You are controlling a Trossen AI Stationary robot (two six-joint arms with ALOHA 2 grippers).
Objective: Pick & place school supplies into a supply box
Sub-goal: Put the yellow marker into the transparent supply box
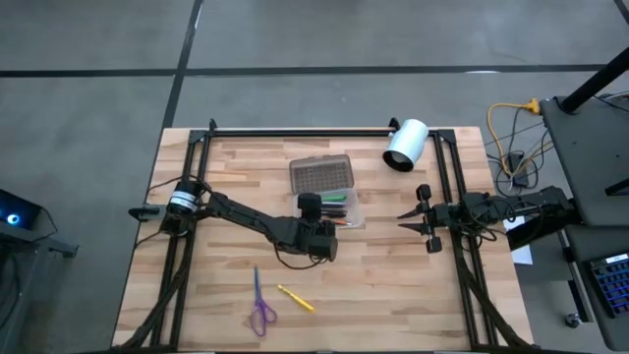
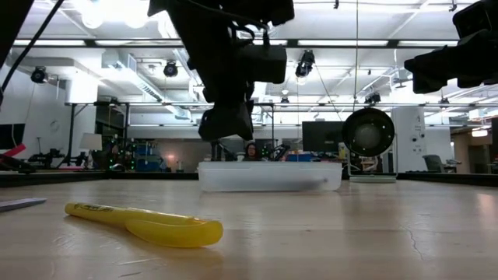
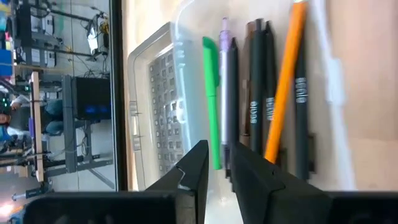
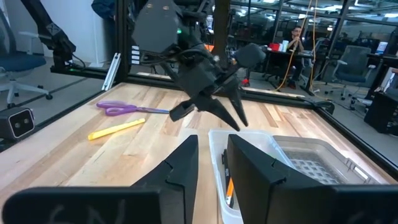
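With the left gripper (image 1: 312, 205) hanging empty, fingers slightly parted, over the box (image 1: 339, 208), it should lift clear before fetching the yellow pen (image 1: 295, 298) or scissors (image 1: 260, 307) off the desk (image 1: 393, 295).

Grey concrete floor (image 1: 324, 39) around the wooden table (image 1: 393, 285); bright ceiling lights (image 2: 93, 14); desks and office chairs (image 4: 22, 65) beyond.
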